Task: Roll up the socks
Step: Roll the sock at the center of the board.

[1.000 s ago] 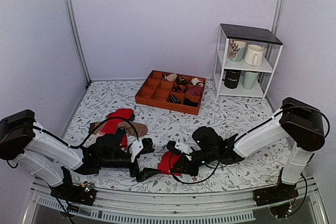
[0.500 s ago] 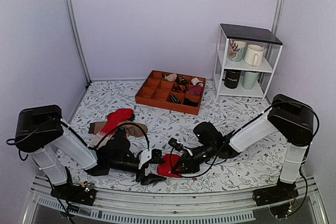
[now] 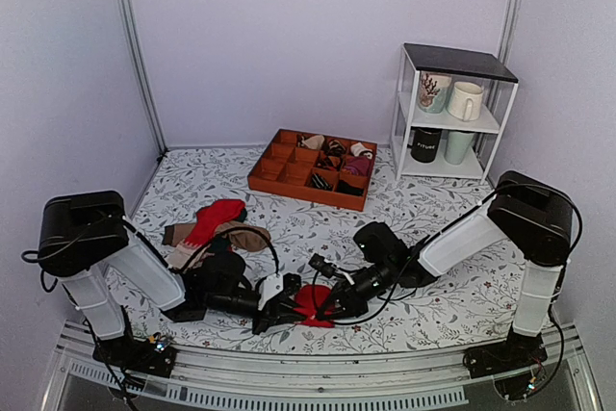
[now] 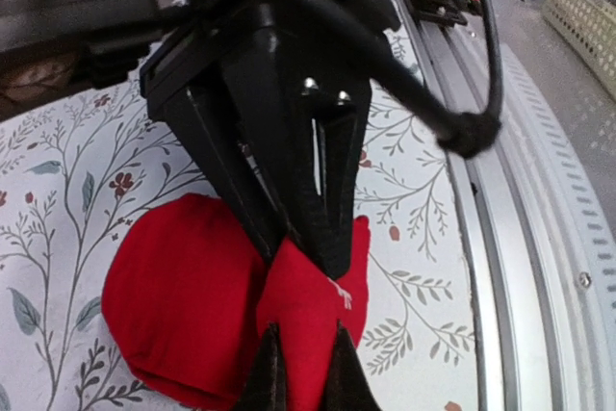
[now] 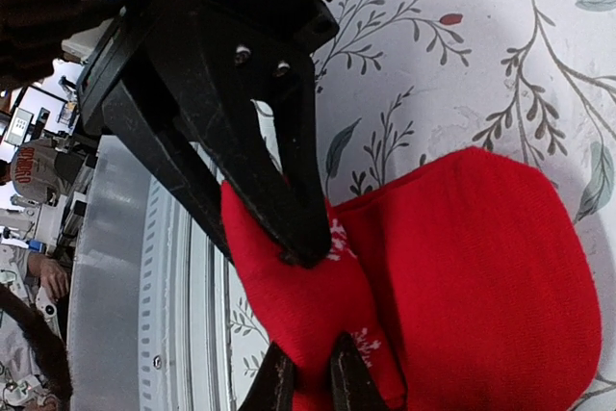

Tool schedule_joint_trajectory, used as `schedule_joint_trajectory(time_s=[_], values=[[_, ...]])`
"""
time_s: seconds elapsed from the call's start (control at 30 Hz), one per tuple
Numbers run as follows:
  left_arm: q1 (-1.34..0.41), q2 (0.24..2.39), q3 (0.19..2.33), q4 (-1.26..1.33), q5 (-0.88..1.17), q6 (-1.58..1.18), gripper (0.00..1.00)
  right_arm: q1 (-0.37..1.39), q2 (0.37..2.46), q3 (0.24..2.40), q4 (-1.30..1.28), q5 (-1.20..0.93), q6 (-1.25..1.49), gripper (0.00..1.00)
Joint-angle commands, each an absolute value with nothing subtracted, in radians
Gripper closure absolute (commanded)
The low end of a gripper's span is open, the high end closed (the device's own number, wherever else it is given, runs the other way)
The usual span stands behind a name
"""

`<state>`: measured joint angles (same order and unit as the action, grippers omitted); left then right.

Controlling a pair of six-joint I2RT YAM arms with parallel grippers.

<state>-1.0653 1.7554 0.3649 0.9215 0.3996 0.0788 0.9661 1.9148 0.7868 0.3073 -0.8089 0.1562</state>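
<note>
The socks (image 3: 314,301) are a bright red bundle lying on the flowered table near its front edge, between the two arms. In the left wrist view the socks (image 4: 183,305) are a rounded red lump with a raised fold, and my left gripper (image 4: 304,377) is shut on that fold. From the other side, my right gripper (image 5: 310,384) is shut on the same fold of the socks (image 5: 481,267), where small white snowflake marks show. The two grippers meet tip to tip over the fold. From above, the left gripper (image 3: 287,307) and the right gripper (image 3: 329,307) flank the bundle.
A heap of mixed red, brown and beige socks (image 3: 217,223) lies behind the left arm. An orange compartment tray (image 3: 279,172) holding rolled bundles stands at the back. A white shelf (image 3: 404,108) with mugs is at the back right. The metal rail (image 3: 318,377) runs close along the front.
My left gripper has slid right to the red bundle and gone from wide open to shut on its fold. The right gripper has stayed shut on the bundle, barely moving.
</note>
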Motion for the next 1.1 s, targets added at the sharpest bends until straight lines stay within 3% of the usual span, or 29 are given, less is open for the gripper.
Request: schedule_joint_trajectory(time_s=[0.0, 0.17, 0.33, 0.53, 0.67, 1.07], values=[[-1.062, 1.774, 0.411, 0.859, 0.405, 0.078, 1.00, 0.970, 2.014, 0.737, 0.024, -0.708, 0.147, 0.89], [-1.058, 1.801, 0.462, 0.704, 0.341, -0.009, 1.00, 0.968, 1.971, 0.773, -0.021, -0.668, 0.139, 0.83], [-1.053, 1.823, 0.531, 0.462, 0.335, -0.124, 1.00, 0.968, 1.769, 0.793, -0.045, -0.552, 0.089, 0.61], [-1.043, 1.836, 0.528, 0.369, 0.344, -0.193, 1.00, 0.991, 1.501, 0.697, 0.053, -0.382, -0.056, 0.54], [-1.035, 1.861, 0.534, 0.342, 0.359, -0.222, 1.00, 1.104, 1.395, 0.572, 0.180, -0.216, -0.214, 0.49], [-1.016, 1.876, 0.558, 0.281, 0.404, -0.236, 1.00, 1.270, 1.523, 0.581, 0.263, 0.063, -0.353, 0.38]])
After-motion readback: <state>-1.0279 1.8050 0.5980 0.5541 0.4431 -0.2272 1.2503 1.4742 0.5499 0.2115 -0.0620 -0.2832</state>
